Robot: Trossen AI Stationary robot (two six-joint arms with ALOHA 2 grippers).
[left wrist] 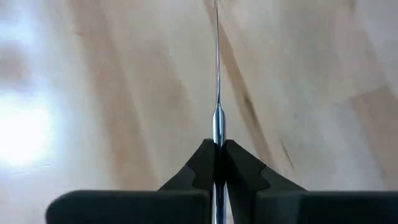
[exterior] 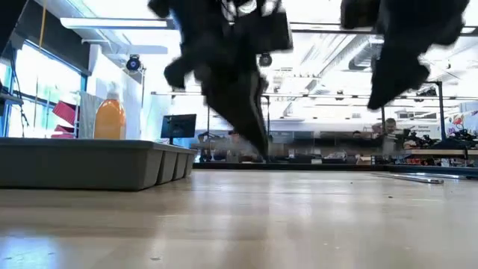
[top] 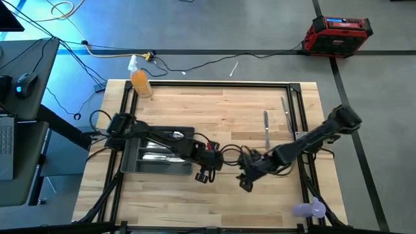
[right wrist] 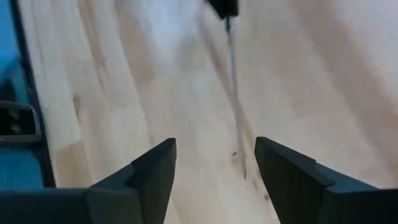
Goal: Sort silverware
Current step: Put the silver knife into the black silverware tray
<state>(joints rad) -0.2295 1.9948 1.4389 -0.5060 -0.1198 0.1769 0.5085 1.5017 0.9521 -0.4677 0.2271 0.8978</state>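
Silverware piece (left wrist: 216, 124): a thin, shiny utensil, type not determinable, is clamped between the closed fingers (left wrist: 193, 168) of the left gripper (top: 207, 170) and projects forward over the bare wood. This gripper hangs above the table (top: 221, 110) near centre, at about 3 o'clock from the tray (top: 130, 166).

The right gripper (top: 247, 179) hovers just beside the left one, at its 3 o'clock. Its fingers (right wrist: 155, 168) stand partly open and hold nothing. In its own wrist view the utensil (right wrist: 235, 81) runs away from the gap between them, gripped at its far end by the left gripper.

Step in hand, as judged: a hand-over, with the piece now in the left gripper's sole possession. To complete it well, draw the right gripper straight back without brushing the utensil. Carry the piece level toward 9 o'clock, align it lengthwise with the matching tray compartment, lower it close and only then release.

The tray, dark grey and compartmented, already contains several shiny pieces lying lengthwise (top: 159, 156). Two loose utensils (top: 266, 127) remain on the table toward 2 o'clock, well apart from both grippers.
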